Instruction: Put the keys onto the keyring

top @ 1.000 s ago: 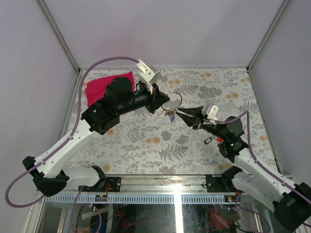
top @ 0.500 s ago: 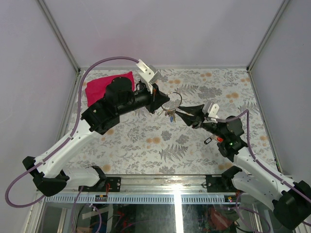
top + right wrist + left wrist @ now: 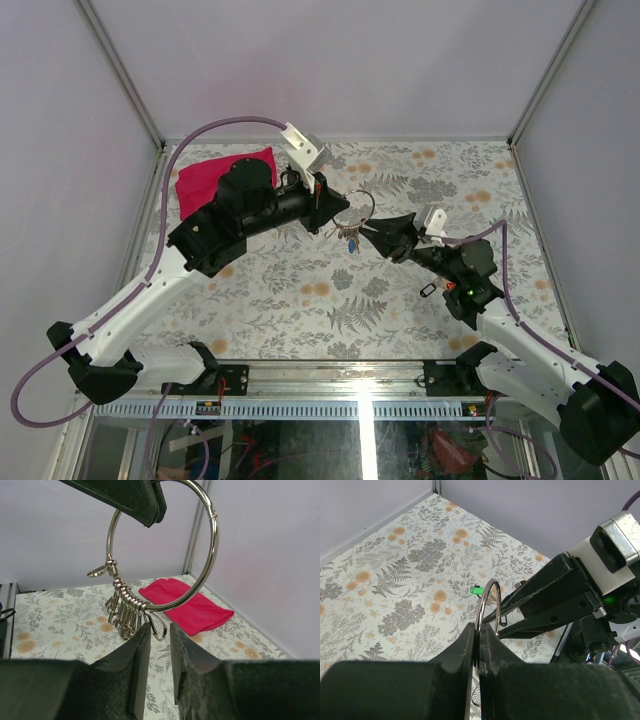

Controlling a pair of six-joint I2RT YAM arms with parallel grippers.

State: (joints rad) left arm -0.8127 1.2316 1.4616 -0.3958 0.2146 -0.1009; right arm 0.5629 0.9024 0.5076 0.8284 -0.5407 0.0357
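My left gripper [image 3: 335, 205] [image 3: 480, 629] is shut on the keyring [image 3: 358, 193] [image 3: 481, 605] [image 3: 214, 545], a large silver ring held upright above the table. A bunch of silver clips and keys [image 3: 125, 615] [image 3: 349, 234] hangs from the ring's lowest part, and a green tag [image 3: 477, 589] shows beyond it. My right gripper [image 3: 364, 231] [image 3: 160, 627] points at the bottom of the ring with its jaws a little apart. A silver hook [image 3: 172, 626] hanging from the ring sits just past the fingertips, and nothing is pinched between them.
A red cloth [image 3: 215, 175] [image 3: 187, 605] lies at the back left of the floral table [image 3: 330, 300]. A small black piece [image 3: 428, 290] lies on the table beside the right arm. Grey walls close in the back and both sides.
My right gripper has crept slightly left toward the hanging bunch. The left gripper and the ring have hardly moved.
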